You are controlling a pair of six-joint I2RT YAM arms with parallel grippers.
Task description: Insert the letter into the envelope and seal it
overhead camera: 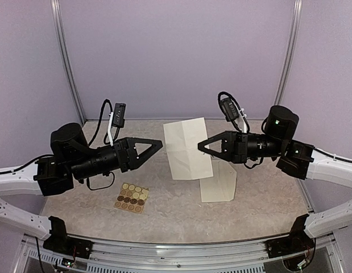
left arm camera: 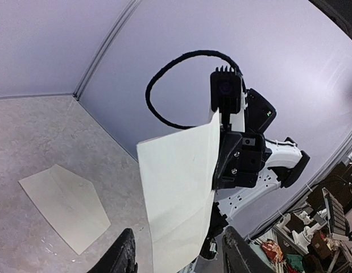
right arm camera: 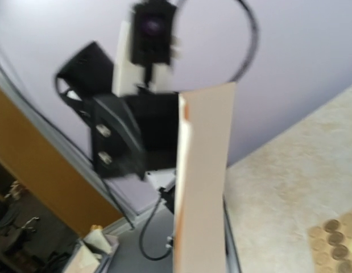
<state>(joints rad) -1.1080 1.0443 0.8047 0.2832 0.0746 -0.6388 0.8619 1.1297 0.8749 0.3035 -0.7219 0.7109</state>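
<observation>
Above the surface (overhead camera: 266, 193), closed right fingers (overhead camera: 214, 139) pinch the letter (overhead camera: 184, 145) by its edge, left fingers (left arm camera: 123, 256) parted; light, floppy paper, probably best held near creases.

Three camera views
Wrist cameras face each other, close on the cream folded paper sheet (left arm camera: 178, 187) the overhead also sees.

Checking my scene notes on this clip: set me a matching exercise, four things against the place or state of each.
1 letter
2 envelope
3 sticker card
4 left gripper

A lying flat, pointed flap open, right half of the table
B fingers apart
C pinched by the right gripper, clear of the table
D lying on the left half, near the left arm

Pairs: 1-C, 2-A, 3-D, 4-B
</observation>
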